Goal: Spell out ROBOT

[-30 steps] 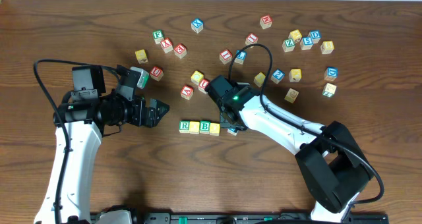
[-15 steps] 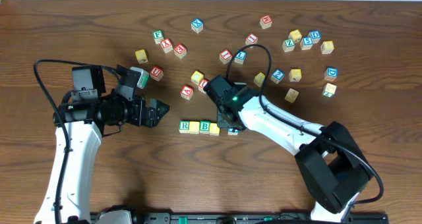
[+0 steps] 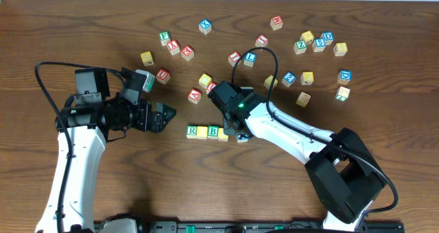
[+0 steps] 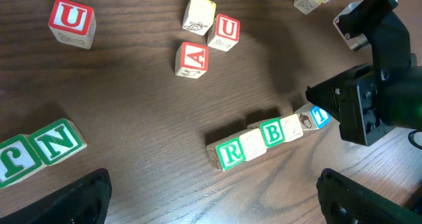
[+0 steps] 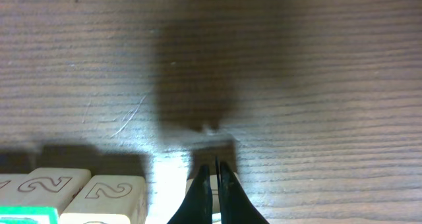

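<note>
A row of cubes lies at the table's middle: green R [image 3: 192, 131], a yellow cube [image 3: 202, 131], green B [image 3: 213, 131] and a second yellow cube [image 3: 223, 133]. The blue T cube [image 3: 242, 138] sits at the row's right end, a little askew and partly under my right gripper [image 3: 239, 131]. The left wrist view shows the same row: R [image 4: 231, 154], B [image 4: 272, 133], T [image 4: 320, 116]. In the right wrist view my right gripper [image 5: 212, 183] is shut, its tips down against a pale cube. My left gripper [image 3: 164, 116] is open and empty, left of the row.
Red-lettered cubes A [image 3: 195, 94] and U [image 3: 212, 88] and a yellow cube [image 3: 205, 79] lie just behind the row. A green N cube [image 4: 62, 140] lies near my left arm. Several more cubes are scattered across the far half of the table.
My right gripper has shifted a little to the left, toward the right end of the row, staying by the T cube. The left arm has not moved.
</note>
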